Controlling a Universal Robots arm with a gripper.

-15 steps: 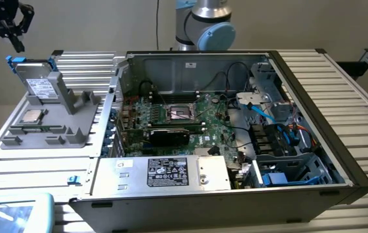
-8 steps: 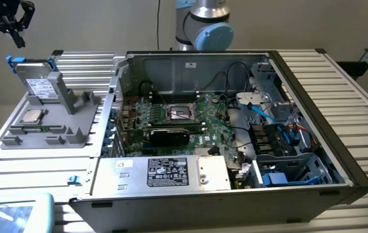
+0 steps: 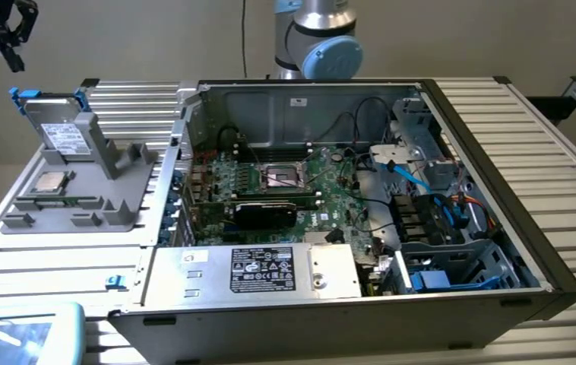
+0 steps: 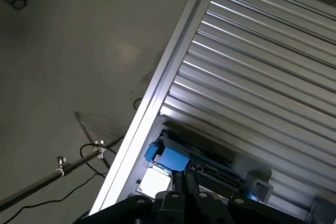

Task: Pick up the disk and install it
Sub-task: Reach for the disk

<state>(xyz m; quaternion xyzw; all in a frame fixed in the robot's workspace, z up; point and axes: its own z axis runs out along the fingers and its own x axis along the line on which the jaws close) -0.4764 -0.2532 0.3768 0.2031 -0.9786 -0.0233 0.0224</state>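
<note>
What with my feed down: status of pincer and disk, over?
Pincer shut, empty, above the disk. Disk upright in gray holder, untouched. Nothing between them.

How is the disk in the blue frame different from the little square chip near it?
The disk stands on edge in the grey holder; the chip lies flat on it. The disk is bigger and oblong; the chip is small and square. The disk wears a blue frame; the chip has none. Both are silvery and share that holder.

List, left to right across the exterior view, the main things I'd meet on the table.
disk → small blue clip → motherboard → drive cage
</note>
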